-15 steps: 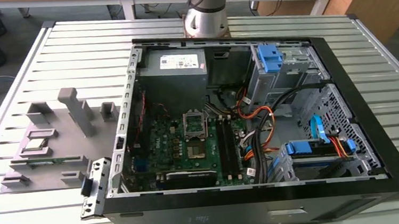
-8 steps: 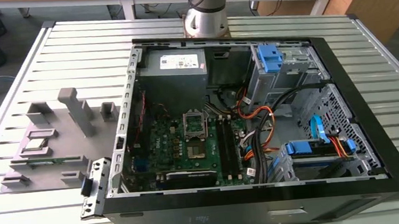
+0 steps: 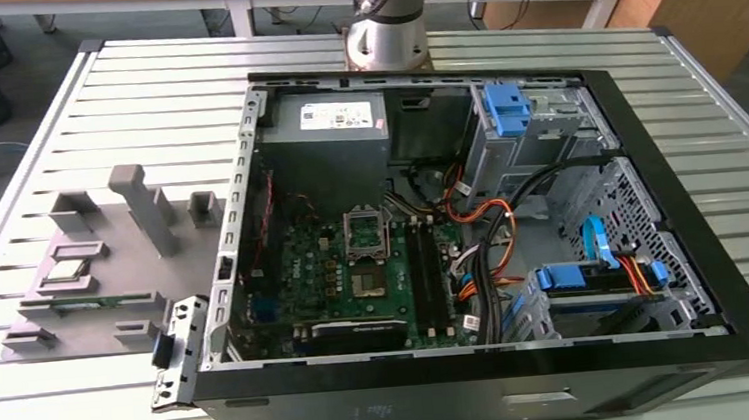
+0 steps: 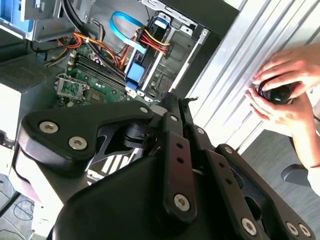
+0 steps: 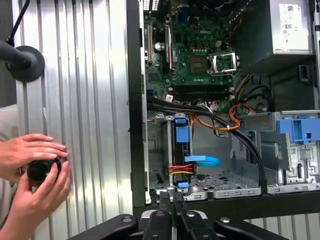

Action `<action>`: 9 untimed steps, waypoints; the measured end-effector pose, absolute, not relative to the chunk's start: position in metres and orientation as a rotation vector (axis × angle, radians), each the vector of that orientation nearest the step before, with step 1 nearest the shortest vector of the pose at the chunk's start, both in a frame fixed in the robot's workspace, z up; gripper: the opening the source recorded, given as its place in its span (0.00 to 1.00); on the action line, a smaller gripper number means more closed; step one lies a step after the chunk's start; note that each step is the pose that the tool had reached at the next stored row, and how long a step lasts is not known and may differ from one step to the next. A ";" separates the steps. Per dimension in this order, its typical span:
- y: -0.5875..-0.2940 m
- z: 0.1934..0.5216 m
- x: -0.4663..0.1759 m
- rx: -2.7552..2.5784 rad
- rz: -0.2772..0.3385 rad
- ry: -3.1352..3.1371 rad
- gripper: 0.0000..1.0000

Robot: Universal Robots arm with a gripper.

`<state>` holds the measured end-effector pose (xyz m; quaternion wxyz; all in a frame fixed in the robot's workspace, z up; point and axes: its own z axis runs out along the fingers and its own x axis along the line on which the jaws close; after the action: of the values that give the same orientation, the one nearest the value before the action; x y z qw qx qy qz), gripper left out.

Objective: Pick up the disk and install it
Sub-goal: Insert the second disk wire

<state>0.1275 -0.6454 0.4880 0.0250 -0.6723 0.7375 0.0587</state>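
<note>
On the exterior view's left, a grey holder point(image 3: 86, 283) sits on the ribbed metal table point(image 3: 152, 97) with a small square chip point(image 3: 71, 271) resting on it. Just beside it lies the open computer case point(image 3: 497, 401). A grey power box point(image 3: 328, 123) sits at its far end near the arm's base point(image 3: 387, 28), and the green board point(image 3: 339, 273) lies below that. Towards the exterior view's right, the disk point(image 3: 570, 278) sits in the near drive bay. Its blue rail faces up, and red, yellow and blue cables run to it. The first wrist view shows the disk point(image 5: 181, 145) edge-on in that bay, with the gripper point(image 5: 172, 199) apart from it, over the case's black edge. Its fingers are pressed narrowly together with nothing between them. A person's hands point(image 5: 35, 165) cup a round black knob point(image 5: 42, 170) at the table's edge.
</note>
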 end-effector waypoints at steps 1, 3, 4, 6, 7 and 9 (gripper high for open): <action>-0.644 0.486 0.128 -2.079 0.181 2.281 0.17; -0.642 0.483 0.128 -2.079 0.182 2.281 0.17; -0.641 0.481 0.128 -2.079 0.181 2.281 0.17; -0.640 0.477 0.128 -2.079 0.181 2.281 0.17; -0.640 0.475 0.128 -2.079 0.181 2.281 0.17; -0.640 0.474 0.128 -2.079 0.182 2.281 0.17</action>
<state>0.1275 -0.6398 0.4740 0.0250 -0.6723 0.7375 0.0587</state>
